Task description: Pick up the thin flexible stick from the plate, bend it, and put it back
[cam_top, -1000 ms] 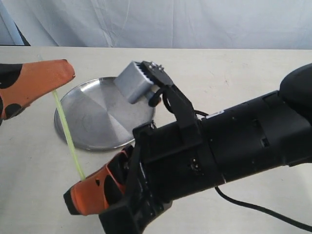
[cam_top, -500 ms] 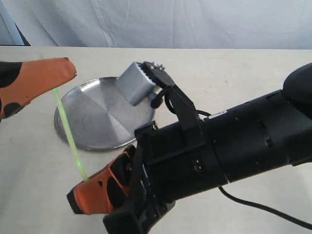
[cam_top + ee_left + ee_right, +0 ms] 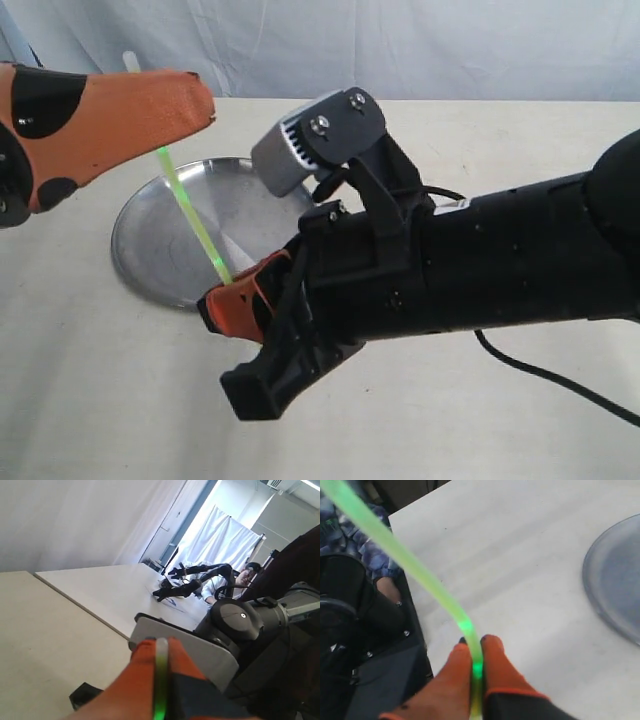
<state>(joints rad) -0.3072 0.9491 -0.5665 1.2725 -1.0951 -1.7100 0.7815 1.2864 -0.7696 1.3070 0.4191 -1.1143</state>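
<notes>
The thin flexible stick (image 3: 192, 216), glowing yellow-green, hangs in the air above the silver plate (image 3: 160, 262). My left gripper (image 3: 195, 100), orange-fingered, is shut on its upper end, and the stick (image 3: 160, 680) shows pinched between those fingers. My right gripper (image 3: 222, 300) is shut on the lower end, where the stick (image 3: 425, 580) curves away from the fingertips (image 3: 464, 652). The plate (image 3: 615, 580) lies bare on the table beside the right gripper.
The right arm's black body (image 3: 470, 275) and grey camera block (image 3: 315, 135) cover the plate's right side. A black cable (image 3: 550, 395) trails over the beige table. A white curtain (image 3: 400, 45) hangs behind.
The left gripper has lifted, and both grippers have drawn closer together over the plate. The stick between them now spans a shorter distance and looks bent in the right wrist view.
</notes>
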